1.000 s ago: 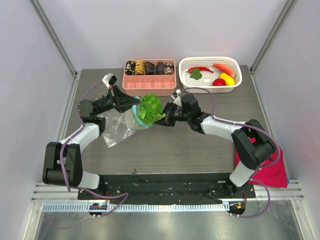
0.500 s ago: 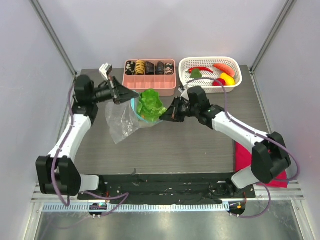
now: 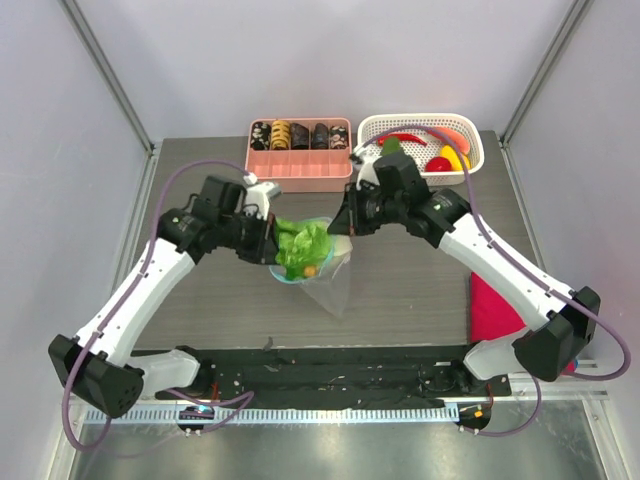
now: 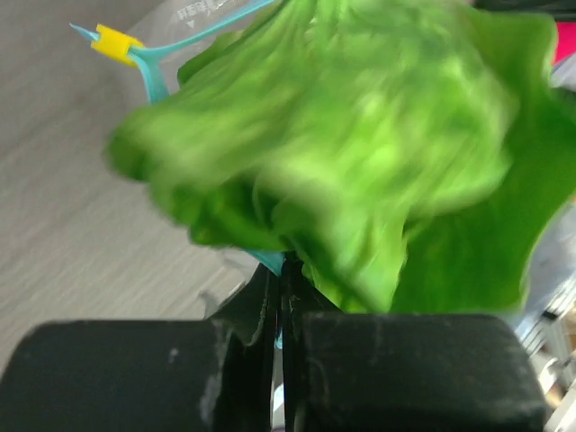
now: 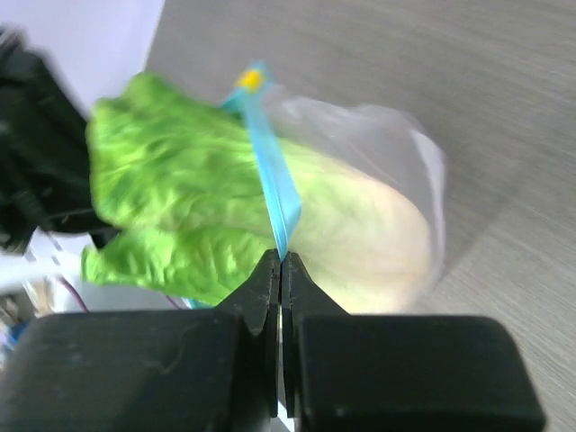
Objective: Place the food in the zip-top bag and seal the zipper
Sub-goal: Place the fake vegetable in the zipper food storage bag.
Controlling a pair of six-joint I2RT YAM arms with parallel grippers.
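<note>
The zip-top bag (image 3: 331, 287) hangs clear and crinkly over the middle of the table, held up by its mouth between both grippers. Green lettuce (image 3: 303, 247) sticks out of the mouth, its pale lower part inside the plastic (image 5: 378, 216). My left gripper (image 3: 268, 243) is shut on the bag's edge (image 4: 282, 268) just under the lettuce (image 4: 360, 153). My right gripper (image 3: 341, 222) is shut on the light-blue zipper (image 5: 273, 184), which ends in a yellow slider (image 5: 250, 79). More food, a red chili (image 3: 404, 138) and a tomato (image 3: 438, 164), lies in the white basket.
The white lattice basket (image 3: 471, 160) stands at the back right. A pink compartment tray (image 3: 300, 168) with dark rolls (image 3: 300, 135) stands at the back centre. A red cloth (image 3: 484, 312) lies at the table's right edge under the right arm.
Both arms swung the bag from the left toward the table's centre and lifted it; it now hangs down from its mouth. The right gripper closed on the zipper edge.
</note>
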